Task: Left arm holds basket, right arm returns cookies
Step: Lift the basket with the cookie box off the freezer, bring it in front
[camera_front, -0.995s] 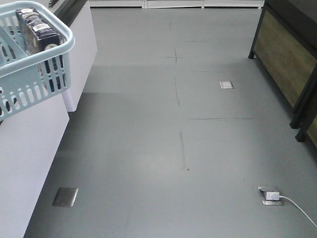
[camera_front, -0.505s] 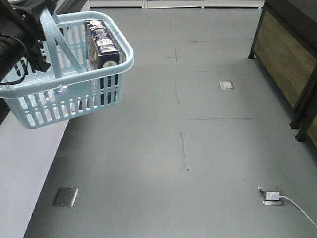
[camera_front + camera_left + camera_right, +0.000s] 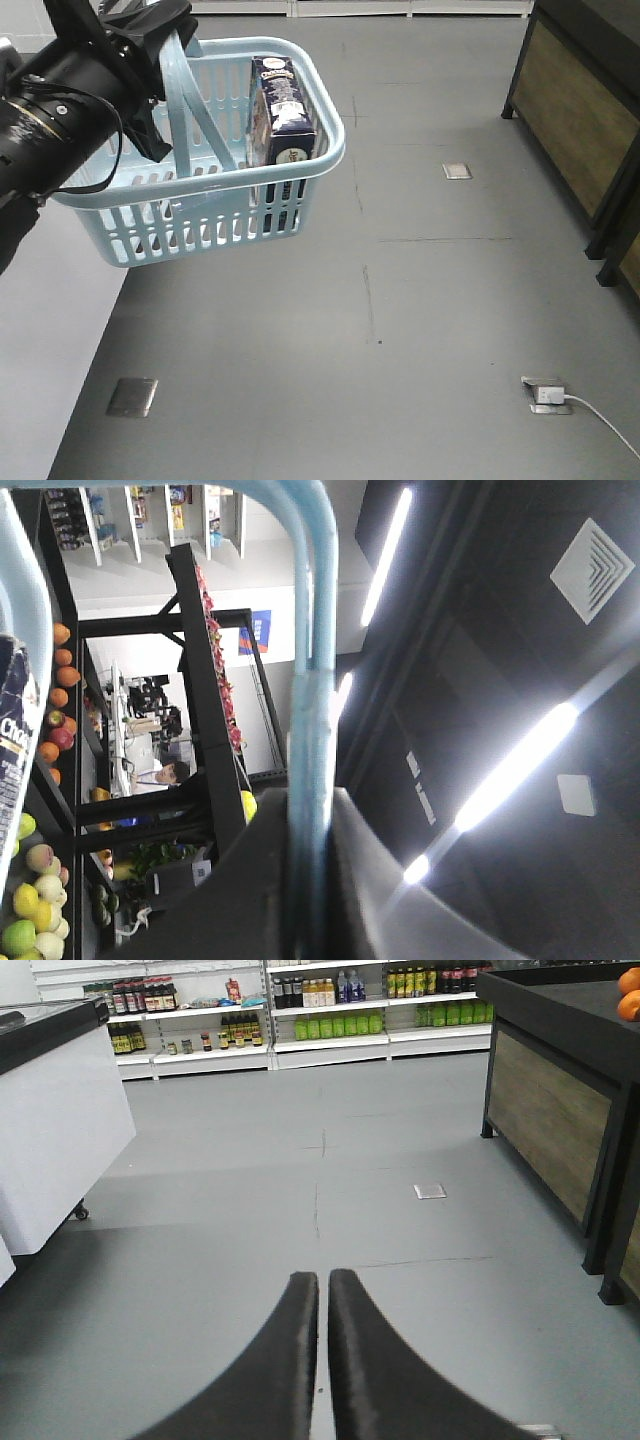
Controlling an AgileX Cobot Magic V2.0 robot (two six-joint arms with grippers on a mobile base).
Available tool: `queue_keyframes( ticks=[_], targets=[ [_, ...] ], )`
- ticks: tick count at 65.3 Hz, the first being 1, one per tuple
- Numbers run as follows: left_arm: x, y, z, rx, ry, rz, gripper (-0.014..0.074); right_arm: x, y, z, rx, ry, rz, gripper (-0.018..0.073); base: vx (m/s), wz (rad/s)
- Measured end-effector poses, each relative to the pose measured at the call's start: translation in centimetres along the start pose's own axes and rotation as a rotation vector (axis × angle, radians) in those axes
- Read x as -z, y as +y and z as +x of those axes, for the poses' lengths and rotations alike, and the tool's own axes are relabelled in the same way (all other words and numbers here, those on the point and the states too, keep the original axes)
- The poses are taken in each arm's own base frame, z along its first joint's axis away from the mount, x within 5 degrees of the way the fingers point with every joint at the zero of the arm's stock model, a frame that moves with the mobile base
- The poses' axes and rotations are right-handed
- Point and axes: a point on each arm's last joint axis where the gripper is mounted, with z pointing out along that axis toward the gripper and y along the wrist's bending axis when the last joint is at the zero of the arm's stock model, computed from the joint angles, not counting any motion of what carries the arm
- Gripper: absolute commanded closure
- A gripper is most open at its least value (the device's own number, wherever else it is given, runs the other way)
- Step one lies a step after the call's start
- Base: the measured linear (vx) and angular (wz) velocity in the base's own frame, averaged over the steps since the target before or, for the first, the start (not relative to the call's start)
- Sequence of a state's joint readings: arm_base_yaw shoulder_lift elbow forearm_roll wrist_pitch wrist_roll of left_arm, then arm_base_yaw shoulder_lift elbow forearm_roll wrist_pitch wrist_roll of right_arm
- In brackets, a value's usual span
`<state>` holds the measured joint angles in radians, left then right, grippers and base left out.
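Note:
The light blue basket [image 3: 318, 168] hangs in the air at the upper left of the front view. My left gripper [image 3: 165, 45] is shut on one of its hoop handles [image 3: 312, 660], and both black fingers [image 3: 255, 880] press against the blue bar. The cookies [image 3: 280, 115], a dark navy carton, stand upright inside the basket at its right end. An edge of the carton [image 3: 14, 750] shows in the left wrist view. In the right wrist view my right gripper [image 3: 322, 1282] is shut on nothing and points out over the grey floor. It does not show in the front view.
A white cabinet [image 3: 45, 330] runs along the left. A dark stand with wood panels [image 3: 580, 110] lines the right and carries oranges [image 3: 630, 980]. Metal floor plates [image 3: 132, 396] [image 3: 457, 171] and a plugged white cable [image 3: 590, 408] lie on the floor. Stocked shelves [image 3: 330, 1010] stand far ahead.
The basket with the cookies has swung rightward and further into the front view, and the left arm has come into the frame behind it.

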<state>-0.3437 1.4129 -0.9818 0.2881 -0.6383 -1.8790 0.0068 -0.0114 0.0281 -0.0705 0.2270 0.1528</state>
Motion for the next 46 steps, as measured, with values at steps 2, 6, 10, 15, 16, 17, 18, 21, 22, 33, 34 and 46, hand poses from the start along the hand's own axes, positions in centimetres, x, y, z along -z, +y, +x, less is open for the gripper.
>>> queue_keyframes(
  ticks=[2, 6, 10, 15, 16, 17, 18, 21, 22, 33, 34, 46],
  targets=[
    [0.0, 0.0, 0.3, 0.002, 0.009, 0.000, 0.0599, 0.0, 0.0, 0.0, 0.000, 0.000, 0.000, 0.0565, 0.00, 0.00],
    [-0.1, 0.0, 0.7, 0.005, 0.023, -0.001, 0.0599, 0.0, 0.0, 0.0, 0.000, 0.000, 0.000, 0.0565, 0.00, 0.00],
    [-0.1, 0.1, 1.2, 0.007, 0.038, 0.000, 0.0599, 0.0, 0.0, 0.0, 0.000, 0.000, 0.000, 0.0565, 0.00, 0.00],
    [-0.2, 0.1, 1.6, 0.001, 0.056, -0.002, 0.0599, 0.0, 0.0, 0.0, 0.000, 0.000, 0.000, 0.0565, 0.00, 0.00],
    [-0.2, 0.1, 1.7, -0.002, 0.059, -0.003, 0.0599, 0.0, 0.0, 0.0, 0.000, 0.000, 0.000, 0.0565, 0.00, 0.00],
    [-0.2, 0.1, 1.7, -0.007, 0.064, -0.004, 0.0599, 0.0, 0.0, 0.0, 0.000, 0.000, 0.000, 0.0565, 0.00, 0.00],
    [-0.2, 0.1, 1.8, -0.010, 0.066, -0.004, 0.0599, 0.0, 0.0, 0.0, 0.000, 0.000, 0.000, 0.0565, 0.00, 0.00],
    [-0.1, 0.1, 1.8, -0.018, 0.072, -0.005, 0.0599, 0.0, 0.0, 0.0, 0.000, 0.000, 0.000, 0.0565, 0.00, 0.00],
    [-0.1, 0.1, 1.8, -0.019, 0.073, -0.006, 0.0599, 0.0, 0.0, 0.0, 0.000, 0.000, 0.000, 0.0565, 0.00, 0.00],
    [-0.1, 0.3, 2.2, -0.016, 0.088, -0.007, 0.0599, 0.0, 0.0, 0.0, 0.000, 0.000, 0.000, 0.0565, 0.00, 0.00],
    [-0.1, 0.3, 2.3, -0.012, 0.089, -0.008, 0.0599, 0.0, 0.0, 0.0, 0.000, 0.000, 0.000, 0.0565, 0.00, 0.00],
    [1.1, 2.6, 3.4, 0.058, 0.104, -0.053, 0.0599, 0.0, 0.0, 0.0, 0.000, 0.000, 0.000, 0.0565, 0.00, 0.00]
  ],
)
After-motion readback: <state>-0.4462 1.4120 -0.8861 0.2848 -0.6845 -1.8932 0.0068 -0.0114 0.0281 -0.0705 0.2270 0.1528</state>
